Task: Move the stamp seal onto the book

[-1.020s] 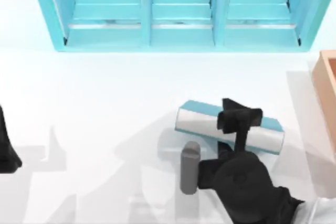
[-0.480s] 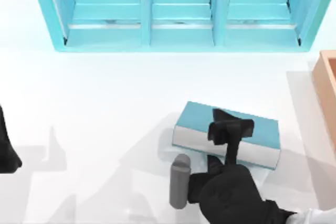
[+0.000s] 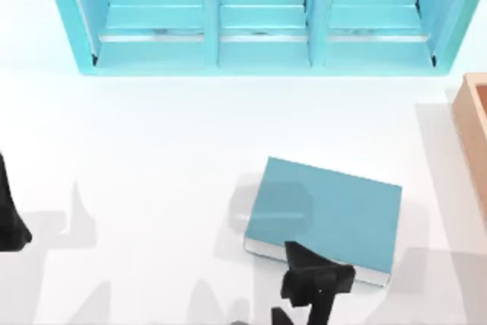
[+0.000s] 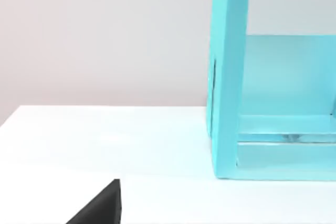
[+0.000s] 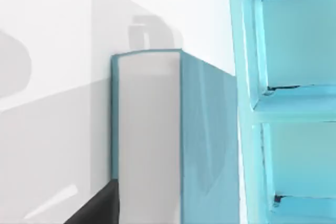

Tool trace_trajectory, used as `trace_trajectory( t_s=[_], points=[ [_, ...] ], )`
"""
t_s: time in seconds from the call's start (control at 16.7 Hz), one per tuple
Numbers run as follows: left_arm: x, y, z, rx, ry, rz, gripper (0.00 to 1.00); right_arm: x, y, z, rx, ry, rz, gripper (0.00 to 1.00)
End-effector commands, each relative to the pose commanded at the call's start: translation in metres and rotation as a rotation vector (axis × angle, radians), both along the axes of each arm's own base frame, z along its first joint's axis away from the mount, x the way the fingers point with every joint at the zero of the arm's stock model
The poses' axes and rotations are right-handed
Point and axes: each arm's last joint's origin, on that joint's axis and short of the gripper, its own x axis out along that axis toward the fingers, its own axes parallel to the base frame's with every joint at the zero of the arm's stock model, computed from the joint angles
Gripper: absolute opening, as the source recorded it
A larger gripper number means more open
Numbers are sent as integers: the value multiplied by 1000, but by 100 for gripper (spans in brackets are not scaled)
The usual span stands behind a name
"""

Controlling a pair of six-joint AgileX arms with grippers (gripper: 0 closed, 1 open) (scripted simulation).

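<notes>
I note a cyan shelf unit [image 3: 262, 17] with three compartments at twelve o'clock on my white table [image 3: 152, 157]. An orange-tan wooden box [image 3: 475, 123] sits at three o'clock.

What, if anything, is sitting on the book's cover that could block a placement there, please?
Nothing visible does: the book lies flat with its teal cover bare. The right gripper hangs at the book's near edge, and the left gripper is parked at the table's left edge.

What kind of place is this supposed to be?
Probably a simulated desk or study: a white table, a cyan shelf unit with compartments at its back, a book lying flat, and a wooden box at the right.
</notes>
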Motion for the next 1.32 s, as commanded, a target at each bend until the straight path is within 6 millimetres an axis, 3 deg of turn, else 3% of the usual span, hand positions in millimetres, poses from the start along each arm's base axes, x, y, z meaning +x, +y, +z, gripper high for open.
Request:
trace_trajectory(
  t_s=[0.24,0.48,1.08,1.32],
  points=[
    [0,0,0,0,0,0,100,-31,-13,1,-59,-29,-13,100],
    [0,0,0,0,0,0,100,-42,-28,5,-121,-85,-34,100],
    [0,0,0,0,0,0,100,-38,-34,7,-151,-97,-62,100],
    [0,0,0,0,0,0,100,-7,-22,14,-187,8,-177,100]
  ],
)
